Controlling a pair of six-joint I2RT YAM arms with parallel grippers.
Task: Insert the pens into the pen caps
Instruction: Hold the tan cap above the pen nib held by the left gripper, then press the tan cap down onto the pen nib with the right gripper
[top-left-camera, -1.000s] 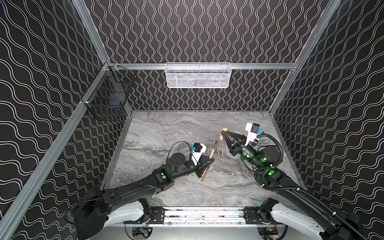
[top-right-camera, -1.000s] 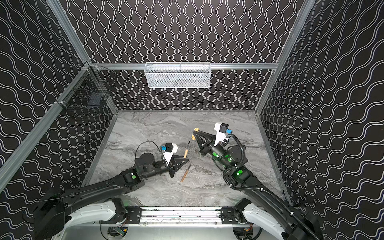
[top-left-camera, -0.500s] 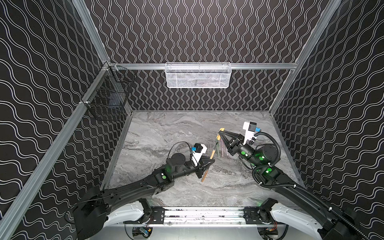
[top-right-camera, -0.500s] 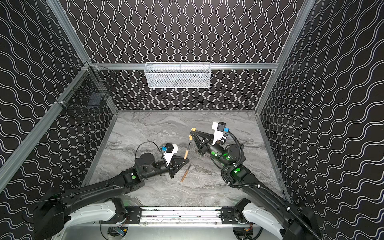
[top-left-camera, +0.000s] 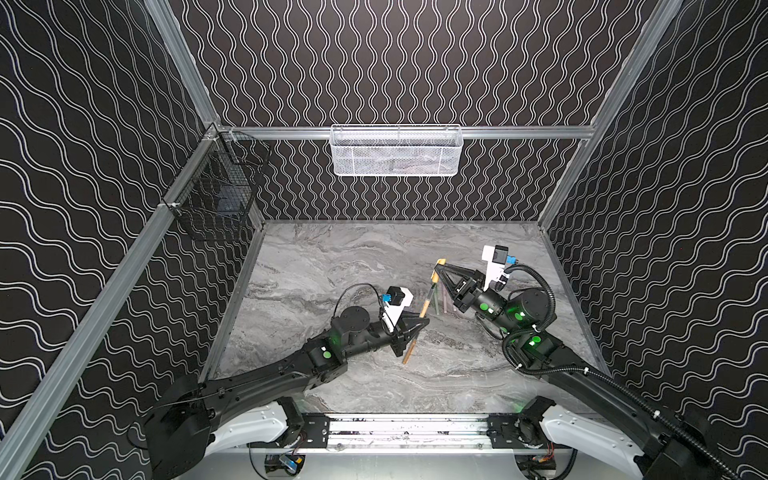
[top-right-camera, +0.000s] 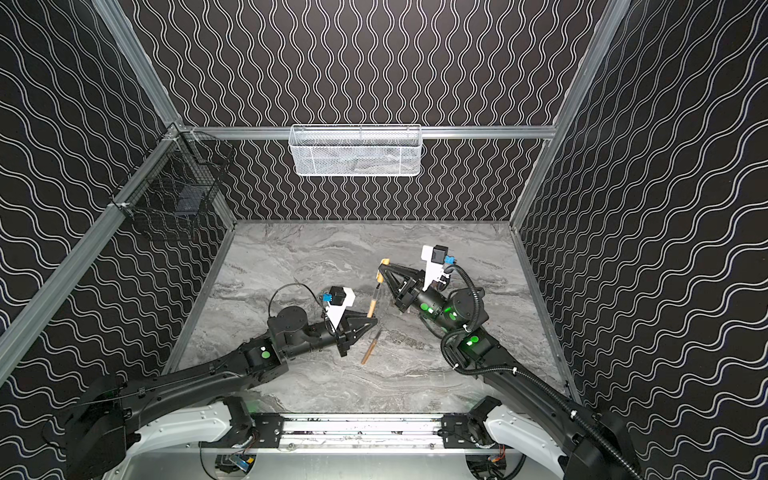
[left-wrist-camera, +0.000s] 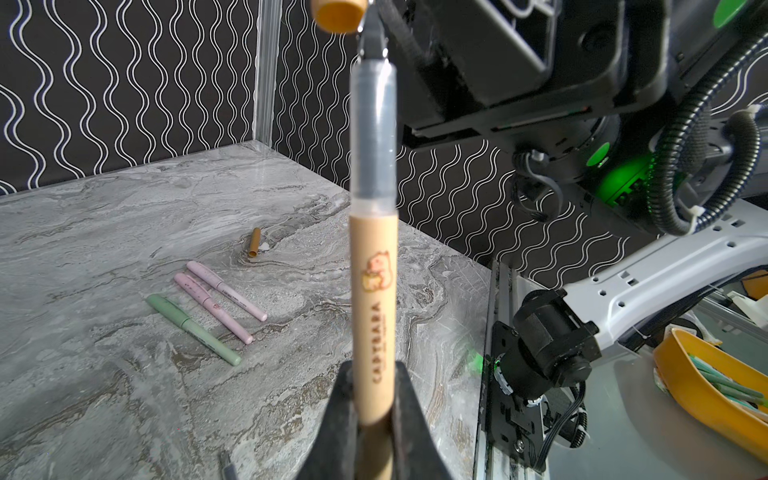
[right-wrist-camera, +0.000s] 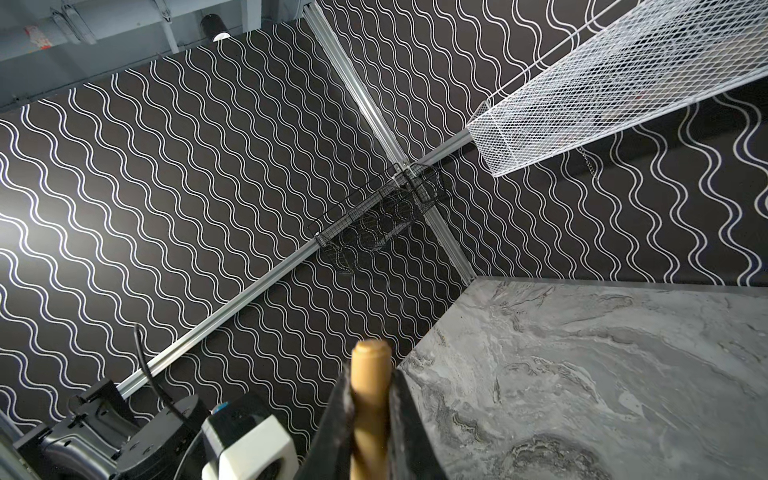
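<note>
Tan-orange, printed with a small cartoon animal, the tan-orange pen (left-wrist-camera: 374, 291) stands tilted above the grey marble table (left-wrist-camera: 104, 208). It is pinched low on its barrel by the left gripper (left-wrist-camera: 374, 374), whose jaws are pressed tight against it. The pen's clear grip section and dark point rise away from the jaws. The point sits just beside the open mouth of the tan-orange cap (left-wrist-camera: 338, 14), outside the rim rather than in it. The right gripper (top-left-camera: 438, 270) clamps that cap crosswise between closed fingertips, with the rounded end of the cap poking out past them in the right wrist view.

Beyond the held pen, flat on the marble, a capped green pen (left-wrist-camera: 191, 328) and two capped pink pens (left-wrist-camera: 212, 309) lie side by side, nearly parallel. A loose tan cap (left-wrist-camera: 253, 248) lies apart, a little farther off than they do. Right under the held pen, in a top view, a thin tan stick rests on the table, probably a second tan pen (top-right-camera: 368, 351), though the arm's shadow muddles it.
</note>
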